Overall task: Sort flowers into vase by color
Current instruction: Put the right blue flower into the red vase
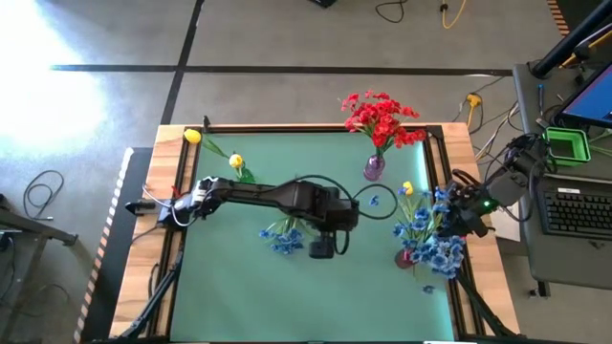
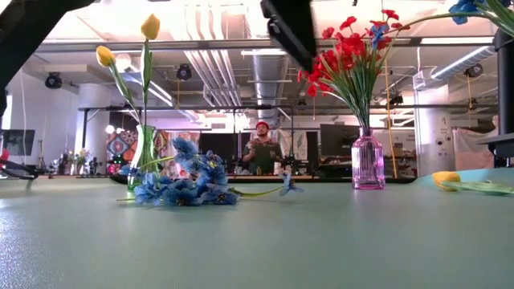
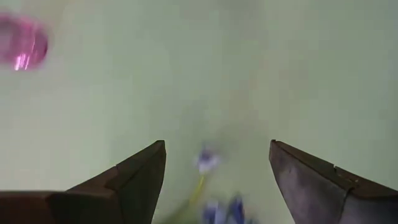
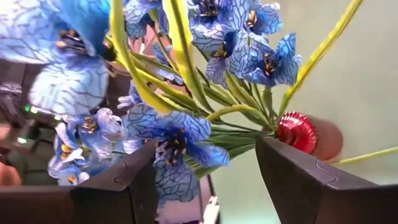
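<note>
Across the green mat (image 1: 239, 296) things are pretty spread out. Far side has a pink glass vase (image 1: 373, 168), bulb-bottomed with a narrow neck, stuffed with frilly red flowers (image 1: 381, 116). Near the far left corner, two smooth yellow tulip heads (image 1: 235, 161) lean on long thin stems out of a greenish glass vase (image 2: 141, 154); one head pokes past the wooden table edge (image 1: 170, 135). A loose bunch of blue flowers (image 1: 283, 235) lies flat mid-mat, papery veined petals, and one single blue sprig (image 1: 375, 201) sits apart with a curled stem toward the pink vase. The left gripper (image 1: 322, 247) hangs over the mat right beside that loose bunch, its dark wedge fingers (image 3: 138, 179) spread apart with nothing between them, just blurry blue petals below. The right gripper (image 4: 205, 180) is at the right edge, jaws apart and empty too, right up against a dense blue bouquet (image 1: 432, 227) standing in a reddish vase (image 4: 297, 131). One yellow bloom (image 1: 407, 188) lies near that bouquet. Loads of bare mat on the near side; the right edge is crowded.
</note>
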{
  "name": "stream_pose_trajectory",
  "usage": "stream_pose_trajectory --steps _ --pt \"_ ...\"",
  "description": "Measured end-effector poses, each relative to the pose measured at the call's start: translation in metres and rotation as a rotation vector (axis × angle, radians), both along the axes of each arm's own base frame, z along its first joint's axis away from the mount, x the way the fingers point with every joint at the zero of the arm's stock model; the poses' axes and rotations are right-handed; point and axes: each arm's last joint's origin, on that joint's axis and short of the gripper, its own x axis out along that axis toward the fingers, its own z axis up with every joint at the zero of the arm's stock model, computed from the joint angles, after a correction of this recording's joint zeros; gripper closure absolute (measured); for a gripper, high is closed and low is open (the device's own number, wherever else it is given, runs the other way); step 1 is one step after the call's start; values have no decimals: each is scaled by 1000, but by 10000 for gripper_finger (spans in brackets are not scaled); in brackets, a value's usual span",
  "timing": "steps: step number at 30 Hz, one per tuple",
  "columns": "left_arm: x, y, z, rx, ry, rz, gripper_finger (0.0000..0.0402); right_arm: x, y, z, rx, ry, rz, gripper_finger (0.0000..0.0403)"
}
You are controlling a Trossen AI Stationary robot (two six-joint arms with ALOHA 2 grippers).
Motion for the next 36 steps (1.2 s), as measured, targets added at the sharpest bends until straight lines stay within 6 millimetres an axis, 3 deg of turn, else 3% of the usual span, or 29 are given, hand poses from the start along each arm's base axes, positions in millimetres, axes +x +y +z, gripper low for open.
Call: stream_pose_trajectory --steps 8,16,22,26,31,36 --pt "-21 6 -16 124 225 205 129 -2 -2 -2 110 125 -94 168" --pt "-23 10 -46 153 283 235 130 -11 -7 -1 98 232 -104 168" --pt "-38 16 -54 110 173 300 146 -12 -9 4 110 220 -102 168" --pt "-55 32 -58 72 54 440 157 -13 -9 6 110 213 -98 168" --pt "-75 51 -77 70 -40 683 160 -13 -9 6 111 212 -98 168" --pt "-78 69 -106 22 -64 859 161 -12 -8 6 107 216 -100 168"
